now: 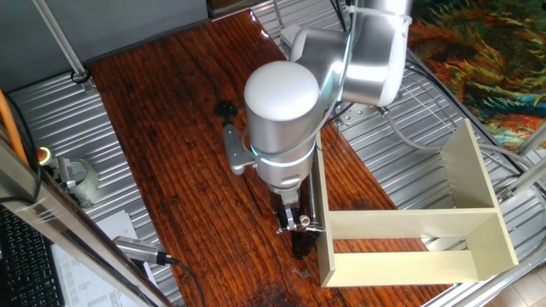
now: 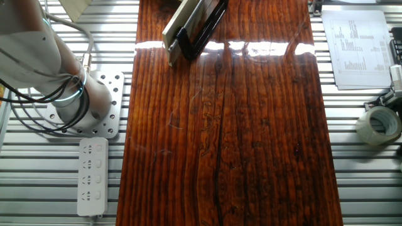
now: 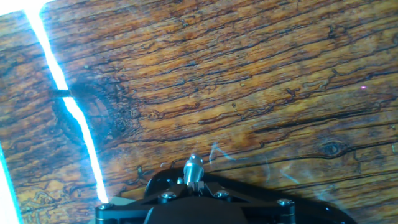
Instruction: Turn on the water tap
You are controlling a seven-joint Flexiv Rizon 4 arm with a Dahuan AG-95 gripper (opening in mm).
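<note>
The water tap (image 1: 315, 192) is a slim dark tube lying along the left side of the cream open-sided box (image 1: 478, 183). Its small silver lever handle (image 3: 193, 168) sticks up at the near end. My gripper (image 1: 294, 226) hangs under the arm's white wrist, right at that end. In the hand view the two black fingers (image 3: 163, 196) meet around the base of the silver lever, so the gripper (image 3: 193, 182) is shut on it. In the other fixed view the tap (image 2: 204, 22) shows as a dark bar at the top edge beside the box (image 2: 181, 24).
A grey clamp-like part is fixed to the left of the arm, above the wooden board (image 2: 239, 138). A short grey cylinder with a cable (image 1: 136, 249), a tape roll (image 2: 379, 123), a paper sheet (image 2: 358, 47) and a power strip (image 2: 92, 176) lie on the metal surround.
</note>
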